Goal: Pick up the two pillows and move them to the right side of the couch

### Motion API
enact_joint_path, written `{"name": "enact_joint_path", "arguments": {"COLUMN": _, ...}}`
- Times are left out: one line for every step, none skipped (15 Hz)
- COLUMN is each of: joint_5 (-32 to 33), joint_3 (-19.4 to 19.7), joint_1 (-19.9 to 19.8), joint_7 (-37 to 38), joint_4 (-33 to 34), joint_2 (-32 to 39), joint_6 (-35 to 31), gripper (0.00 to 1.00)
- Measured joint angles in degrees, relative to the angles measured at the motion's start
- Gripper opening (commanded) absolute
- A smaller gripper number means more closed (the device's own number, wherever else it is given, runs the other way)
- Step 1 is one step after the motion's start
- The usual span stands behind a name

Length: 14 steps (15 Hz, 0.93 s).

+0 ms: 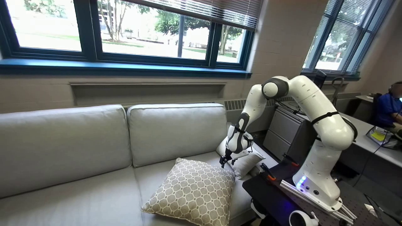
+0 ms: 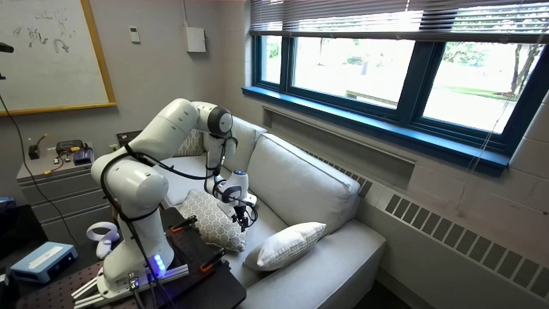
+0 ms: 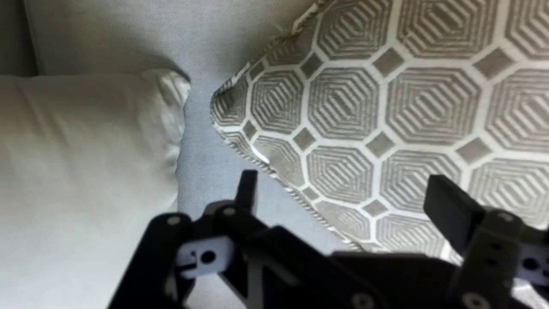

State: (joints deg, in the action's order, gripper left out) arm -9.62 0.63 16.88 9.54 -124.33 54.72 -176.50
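Partly hidden white pillow (image 3: 85, 176), cropped tan cushion (image 3: 403, 111)

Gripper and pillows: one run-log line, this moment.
gripper: open, holding nothing | tan patterned pillow: on couch | cream pillow: beside armrest, apart from tan one

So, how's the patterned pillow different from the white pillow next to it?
The patterned pillow is tan with cream lines, but the white pillow looks plain in the wrist view. The patterned pillow looks bigger than the white pillow. The patterned pillow lies flatter, while the white pillow tilts up by the armrest. Both are on the couch.
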Motion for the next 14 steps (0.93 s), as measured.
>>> {"name": "enact_joint_path", "arguments": {"joint_5": 1.56, "joint_3": -0.3, "joint_1": -2.1, "joint_7": -1.48, "joint_4": 1.83, "joint_2": 0.84, "joint_6": 1.88, "gripper": 1.0}}
{"name": "enact_joint_path", "arguments": {"joint_5": 3.05, "joint_3": -0.88, "joint_1": -4.41, "joint_7": -3.3, "joint_4": 3.9, "joint_2": 1.81, "joint_6": 3.86, "gripper": 1.0}}
{"name": "enact_joint_path", "arguments": {"joint_5": 4.4, "joint_3": -1.81, "joint_1": -6.97, "joint_7": -5.42, "joint_4": 6.11, "joint_2": 2.87, "joint_6": 5.83, "gripper": 1.0}}
{"name": "enact_joint_path", "arguments": {"joint_5": 5.61, "joint_3": -3.0, "joint_1": -9.77, "joint_7": -7.79, "joint_4": 8.55, "joint_2": 4.09, "joint_6": 8.04, "gripper": 1.0}}
{"name": "enact_joint_path", "arguments": {"joint_5": 6.54, "joint_3": -4.42, "joint_1": -12.69, "joint_7": -10.53, "joint_4": 11.12, "joint_2": 5.41, "joint_6": 10.36, "gripper": 1.0}}
{"name": "enact_joint_path", "arguments": {"joint_5": 7.26, "joint_3": -6.23, "joint_1": -15.94, "joint_7": -13.74, "joint_4": 13.89, "joint_2": 6.93, "joint_6": 12.82, "gripper": 1.0}}
{"name": "enact_joint_path", "arguments": {"joint_5": 7.69, "joint_3": -8.3, "joint_1": -19.29, "joint_7": -17.2, "joint_4": 16.66, "joint_2": 8.55, "joint_6": 15.03, "gripper": 1.0}}
{"name": "enact_joint_path", "arguments": {"joint_5": 7.77, "joint_3": -10.44, "joint_1": -22.58, "joint_7": -20.76, "joint_4": 19.37, "joint_2": 10.26, "joint_6": 17.1, "gripper": 1.0}}
{"name": "enact_joint_path", "arguments": {"joint_5": 7.77, "joint_3": -12.51, "joint_1": -25.72, "joint_7": -24.28, "joint_4": 22.02, "joint_2": 12.06, "joint_6": 19.18, "gripper": 1.0}}
{"name": "enact_joint_path", "arguments": {"joint_5": 7.75, "joint_3": -14.59, "joint_1": -28.74, "joint_7": -27.74, "joint_4": 24.69, "joint_2": 13.98, "joint_6": 21.38, "gripper": 1.0}}
{"name": "enact_joint_path", "arguments": {"joint_5": 7.66, "joint_3": -16.44, "joint_1": -31.39, "joint_7": -30.89, "joint_4": 27.14, "joint_2": 15.86, "joint_6": 23.69, "gripper": 1.0}}
{"name": "enact_joint_path", "arguments": {"joint_5": 7.55, "joint_3": -17.97, "joint_1": -33.56, "joint_7": -33.55, "joint_4": 29.46, "joint_2": 17.67, "joint_6": 26.16, "gripper": 1.0}}
{"name": "enact_joint_path", "arguments": {"joint_5": 7.44, "joint_3": -19.09, "joint_1": -35.23, "joint_7": -35.66, "joint_4": 31.77, "joint_2": 19.46, "joint_6": 28.77, "gripper": 1.0}}
{"name": "enact_joint_path", "arguments": {"joint_5": 7.15, "joint_3": -19.72, "joint_1": -36.26, "joint_7": -37.19, "joint_4": 33.93, "joint_2": 21.08, "joint_6": 31.21, "gripper": 1.0}}
